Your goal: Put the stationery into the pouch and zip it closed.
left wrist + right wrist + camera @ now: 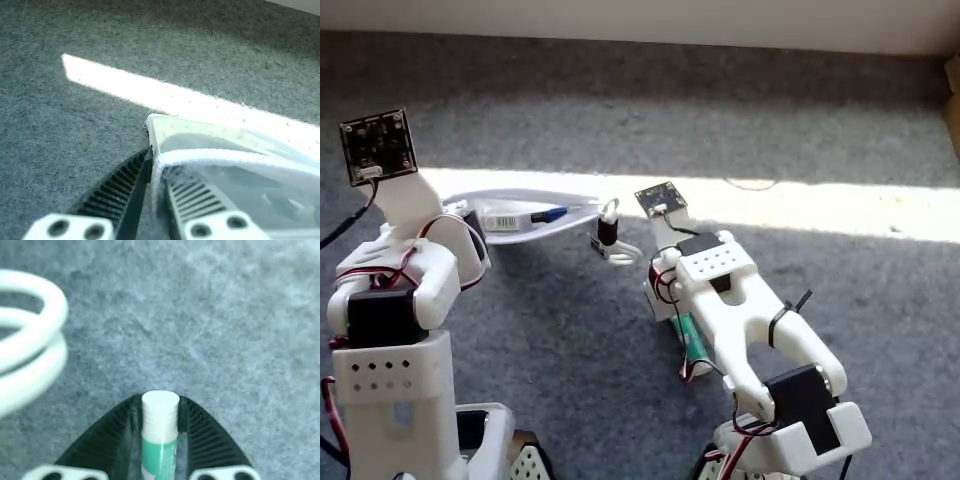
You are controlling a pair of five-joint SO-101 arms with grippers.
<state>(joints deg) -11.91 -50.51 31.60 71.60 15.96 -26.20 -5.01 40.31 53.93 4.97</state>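
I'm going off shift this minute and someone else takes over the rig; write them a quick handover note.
The left jaws are shut on the rim of the pouch, at one end. The right jaws are shut on the green-and-white stick, apart from the pouch. Done: a white item and a blue item seem to lie in the pouch. Left: stick into the pouch, then zip it closed.
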